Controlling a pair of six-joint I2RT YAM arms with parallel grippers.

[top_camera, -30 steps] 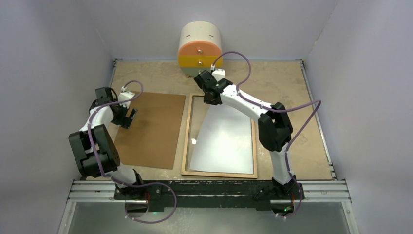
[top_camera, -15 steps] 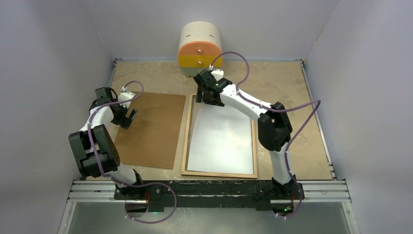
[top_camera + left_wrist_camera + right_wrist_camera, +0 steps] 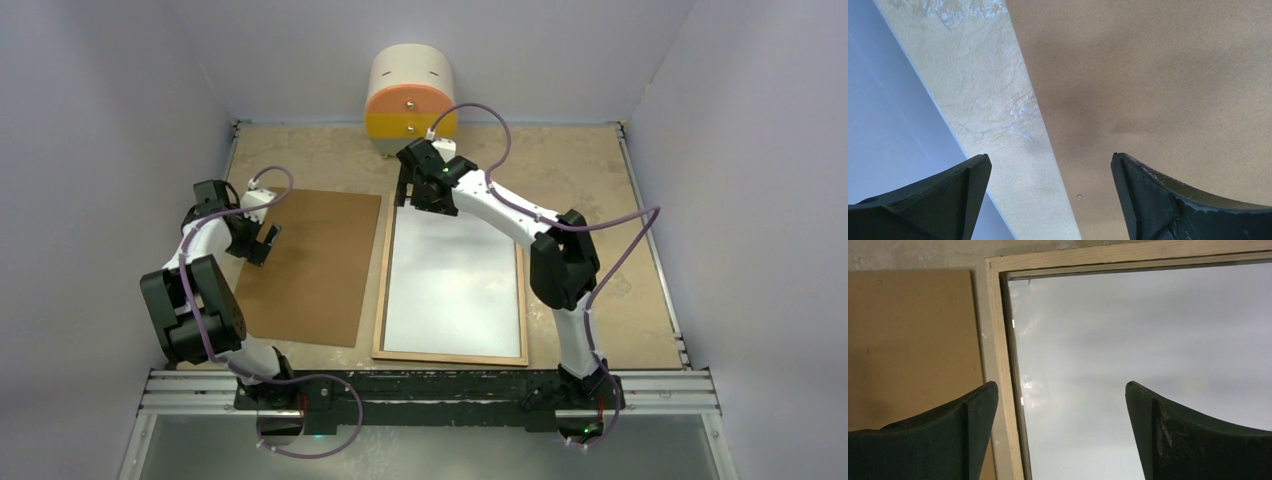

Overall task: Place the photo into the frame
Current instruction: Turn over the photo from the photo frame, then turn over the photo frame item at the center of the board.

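The frame [image 3: 381, 290] lies back-up on the table, its light wood rim [image 3: 998, 340] showing. Inside the rim the photo [image 3: 455, 285] lies flat with its plain white back [image 3: 1148, 330] up. My right gripper [image 3: 417, 196] hovers over the frame's far left corner, open [image 3: 1060, 390], nothing between its fingers. My left gripper [image 3: 266, 240] hangs open [image 3: 1050, 157] over the left edge of the brown backing board [image 3: 1158, 75], holding nothing.
The brown backing board [image 3: 315, 265] lies left of the frame. A round white, orange and yellow drawer unit [image 3: 411, 100] stands at the back wall. Grey walls close in the tan table [image 3: 600, 180] on three sides.
The photo was bowed upward with its far end in my right gripper; now it lies flat in the frame. The right gripper has opened and shifted slightly left. The left arm has not moved.
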